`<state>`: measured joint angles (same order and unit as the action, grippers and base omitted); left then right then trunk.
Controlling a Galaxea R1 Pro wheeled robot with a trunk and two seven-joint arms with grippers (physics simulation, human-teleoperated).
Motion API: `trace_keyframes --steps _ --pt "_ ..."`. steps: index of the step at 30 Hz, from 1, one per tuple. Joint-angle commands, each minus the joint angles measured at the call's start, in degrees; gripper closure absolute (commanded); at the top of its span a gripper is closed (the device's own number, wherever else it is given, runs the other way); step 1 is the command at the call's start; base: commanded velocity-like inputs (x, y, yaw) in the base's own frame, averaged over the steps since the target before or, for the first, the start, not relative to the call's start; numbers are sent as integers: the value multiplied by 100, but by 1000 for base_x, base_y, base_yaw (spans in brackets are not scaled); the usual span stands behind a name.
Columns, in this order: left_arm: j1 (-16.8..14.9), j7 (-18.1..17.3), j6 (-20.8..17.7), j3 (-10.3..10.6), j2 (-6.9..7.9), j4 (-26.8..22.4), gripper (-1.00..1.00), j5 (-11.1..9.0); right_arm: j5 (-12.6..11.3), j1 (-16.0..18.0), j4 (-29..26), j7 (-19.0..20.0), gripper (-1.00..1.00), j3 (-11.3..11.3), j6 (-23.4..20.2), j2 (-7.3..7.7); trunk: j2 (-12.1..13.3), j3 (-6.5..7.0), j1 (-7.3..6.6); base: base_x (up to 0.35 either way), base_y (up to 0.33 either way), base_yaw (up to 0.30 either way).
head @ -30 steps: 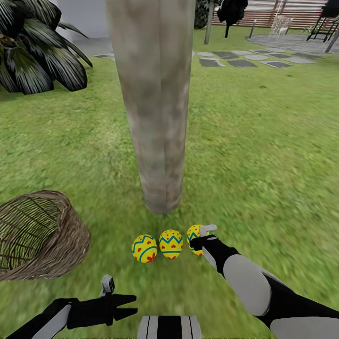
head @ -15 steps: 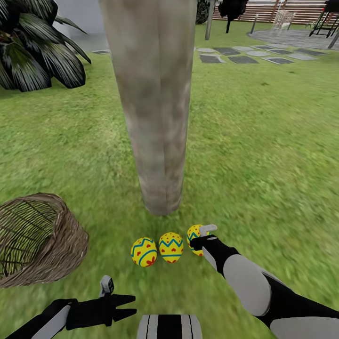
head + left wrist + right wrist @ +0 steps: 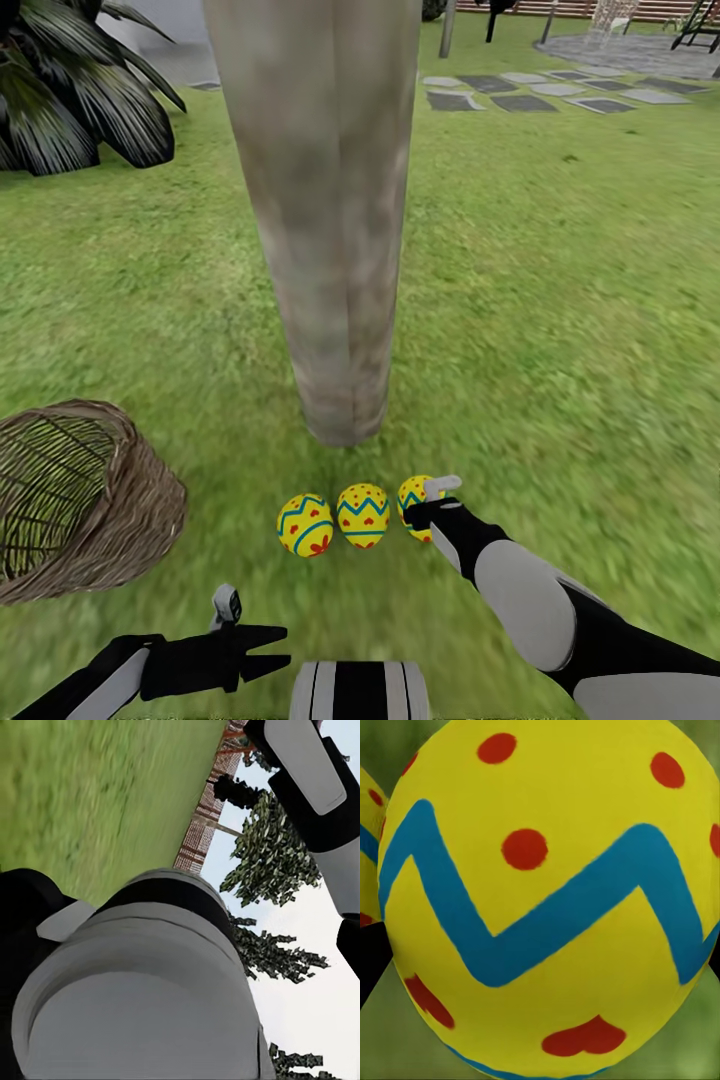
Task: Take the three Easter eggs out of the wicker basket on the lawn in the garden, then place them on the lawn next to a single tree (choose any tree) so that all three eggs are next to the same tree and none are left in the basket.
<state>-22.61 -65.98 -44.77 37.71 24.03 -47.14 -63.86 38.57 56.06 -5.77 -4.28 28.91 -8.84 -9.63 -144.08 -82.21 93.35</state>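
Three yellow Easter eggs lie in a row on the lawn at the foot of the tree: the left egg, the middle egg and the right egg. My right gripper is closed around the right egg, whose shell reaches both dark fingertips in the right wrist view. The wicker basket stands upright to the left, and what I see of its inside holds nothing. My left gripper hovers open low over the grass, apart from the eggs.
A spiky dark plant stands at the back left. Grey stepping stones run across the back right. The left wrist view shows my own grey body, grass and a distant fence.
The whole picture has slid a little, so the camera has tilted down. The eggs, the basket and both grippers keep their places.
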Motion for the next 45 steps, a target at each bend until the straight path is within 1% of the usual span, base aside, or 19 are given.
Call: trace_keyframes --steps 1,14,20,26,31,36,45 --pt "-7 -3 -42 26 5 1 -100 -48 28 2 -11 -10 100 25 -8 1 -3 -26 1 0 0 0" --pt "-7 -3 -46 26 5 3 -100 -42 28 2 -12 -12 100 25 16 4 -21 -314 35 0 0 0" --pt "-7 -8 -44 24 12 13 -100 -56 28 2 -12 -12 100 25 14 5 -21 -314 35 0 0 0" --pt "-7 -3 -46 19 5 19 -100 -49 28 2 -12 -12 100 24 14 5 -21 -314 35 245 0 0" --pt "-7 -9 -43 19 12 17 -100 -61 28 2 -12 -12 100 24 14 1 -21 -314 35 39 0 0" --pt "-7 -9 -41 24 5 4 -100 -64 28 2 -12 -16 100 25 14 4 -27 -425 48 1 0 0" --pt "-7 -11 -46 24 5 13 -100 -65 19 2 -12 -12 100 27 14 4 -27 -425 48 0 0 0"
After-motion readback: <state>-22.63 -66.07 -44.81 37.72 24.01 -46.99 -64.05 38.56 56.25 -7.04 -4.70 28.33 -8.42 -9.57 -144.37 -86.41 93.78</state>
